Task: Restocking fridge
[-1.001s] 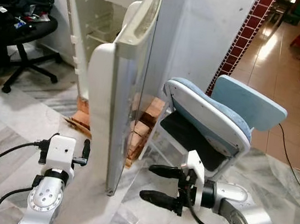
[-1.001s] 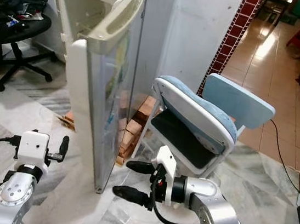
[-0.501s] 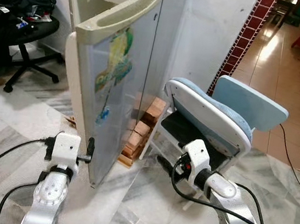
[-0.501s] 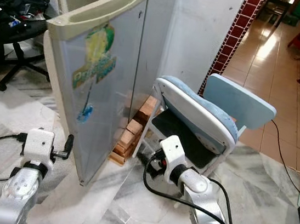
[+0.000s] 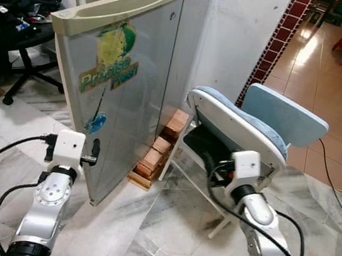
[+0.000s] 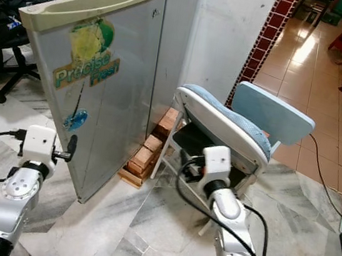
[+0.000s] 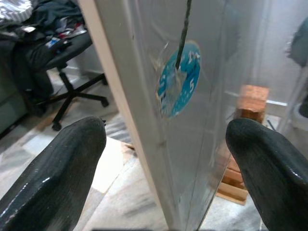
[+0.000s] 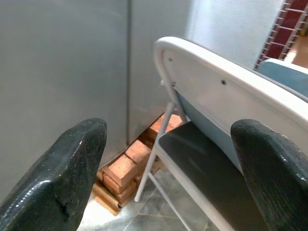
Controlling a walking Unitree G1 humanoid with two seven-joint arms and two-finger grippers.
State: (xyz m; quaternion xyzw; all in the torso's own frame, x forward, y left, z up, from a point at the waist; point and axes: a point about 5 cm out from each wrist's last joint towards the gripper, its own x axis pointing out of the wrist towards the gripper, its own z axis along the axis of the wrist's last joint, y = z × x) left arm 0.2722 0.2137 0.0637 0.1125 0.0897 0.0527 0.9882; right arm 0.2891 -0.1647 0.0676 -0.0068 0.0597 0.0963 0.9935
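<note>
fridge door (image 5: 122,90): swung further shut than a second ago, still well open
left gripper (image 7: 166,159): fingers wide, empty, straddling the door's free edge
right gripper (image 8: 168,168): wide, empty, beside door, facing folding chair (image 5: 246,128)
meaning: restocking likely wrapping up

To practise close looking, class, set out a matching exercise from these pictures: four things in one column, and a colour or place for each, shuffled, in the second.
1. fridge door
2. folding chair
3. bricks
4. office chair

A. black, piled with clothes
B. stacked under the fridge
C. bears a green and yellow sticker
D. pale blue padding, white frame

Pairs: 1-C, 2-D, 3-B, 4-A
</note>
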